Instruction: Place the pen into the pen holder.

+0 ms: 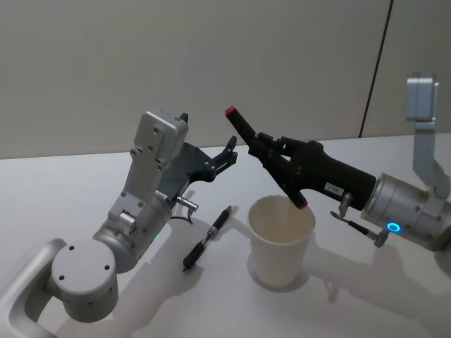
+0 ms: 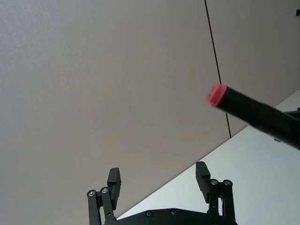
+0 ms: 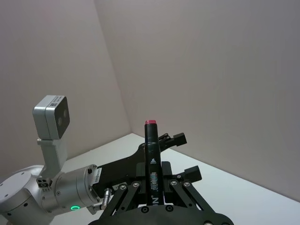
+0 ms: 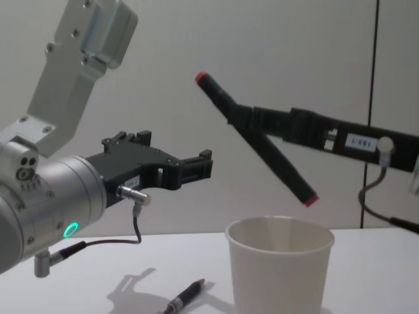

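Note:
A black pen (image 1: 271,163) with red ends hangs tilted in the air, its lower tip just over the mouth of the pen holder (image 1: 280,259), a white paper cup. My right gripper (image 1: 264,149) is shut on the pen's upper half, as the right wrist view shows (image 3: 153,180). In the chest view the pen (image 4: 262,144) slants down toward the pen holder (image 4: 278,282). My left gripper (image 1: 229,151) is raised to the left of the pen, open and empty, with its fingers (image 2: 202,174) spread wide.
A second black pen (image 1: 206,238) lies flat on the white table between my left arm and the cup; in the chest view it (image 4: 185,297) rests left of the cup's base. A plain wall stands behind the table.

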Robot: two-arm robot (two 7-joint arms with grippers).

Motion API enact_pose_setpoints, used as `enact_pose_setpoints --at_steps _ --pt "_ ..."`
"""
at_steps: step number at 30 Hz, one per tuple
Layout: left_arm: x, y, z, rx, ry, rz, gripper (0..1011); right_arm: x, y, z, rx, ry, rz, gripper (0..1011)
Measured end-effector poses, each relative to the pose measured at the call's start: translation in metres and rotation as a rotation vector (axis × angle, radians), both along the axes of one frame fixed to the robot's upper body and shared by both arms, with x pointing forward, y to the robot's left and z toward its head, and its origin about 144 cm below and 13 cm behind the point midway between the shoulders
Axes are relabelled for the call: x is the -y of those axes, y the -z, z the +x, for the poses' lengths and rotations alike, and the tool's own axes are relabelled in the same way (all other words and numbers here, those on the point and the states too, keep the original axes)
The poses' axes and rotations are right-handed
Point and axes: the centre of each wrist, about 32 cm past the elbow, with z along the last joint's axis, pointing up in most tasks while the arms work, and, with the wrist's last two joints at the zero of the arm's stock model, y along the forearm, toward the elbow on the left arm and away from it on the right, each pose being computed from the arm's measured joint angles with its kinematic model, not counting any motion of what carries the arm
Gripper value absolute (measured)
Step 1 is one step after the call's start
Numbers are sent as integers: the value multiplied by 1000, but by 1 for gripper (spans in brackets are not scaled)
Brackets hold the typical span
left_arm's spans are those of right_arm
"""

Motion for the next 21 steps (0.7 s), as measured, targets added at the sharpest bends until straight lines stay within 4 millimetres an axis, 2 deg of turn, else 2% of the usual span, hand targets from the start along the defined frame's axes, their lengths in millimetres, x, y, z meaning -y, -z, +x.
enact_pose_setpoints --at_steps 15,21 --pt "0 0 0 0 0 0 1001 -1 14 5 -42 -17 -16 184" --pt "0 0 0 0 0 0 1001 -1 17 6 -49 -18 -21 340"
